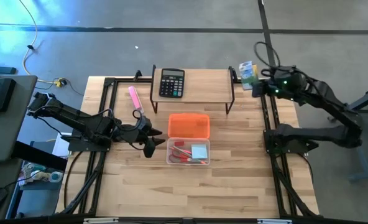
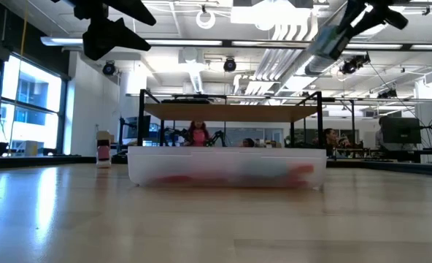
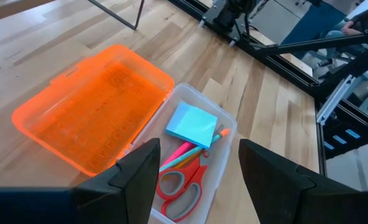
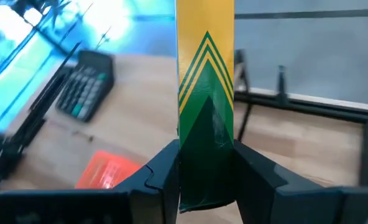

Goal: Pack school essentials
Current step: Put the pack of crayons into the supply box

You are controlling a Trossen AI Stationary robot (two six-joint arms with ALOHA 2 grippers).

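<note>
A clear plastic box (image 1: 188,152) sits mid-table with its orange lid (image 1: 188,125) lying open on its far side. In the left wrist view the box holds a light-blue sticky-note pad (image 3: 191,124), red-handled scissors (image 3: 181,187) and thin pens (image 3: 185,153). My left gripper (image 1: 151,138) is open, hovering just left of the box (image 3: 199,155). My right gripper (image 1: 257,84) is raised near the table's far right corner, shut on a yellow-and-green pack (image 4: 206,74). My right gripper pinches the yellow-and-green pack by its green end (image 4: 206,134), one finger (image 4: 162,171) on each flat side. The pack is lifted clear of the table (image 2: 324,42) and its yellow end sticks out beyond the fingertips.
A low wooden shelf on black legs (image 1: 196,93) stands at the far side and carries a black calculator (image 1: 171,82). A pink stapler (image 1: 135,98) lies left of the shelf. Black frame rails (image 1: 268,124) run along both table sides. Bare wood lies in front of the box.
</note>
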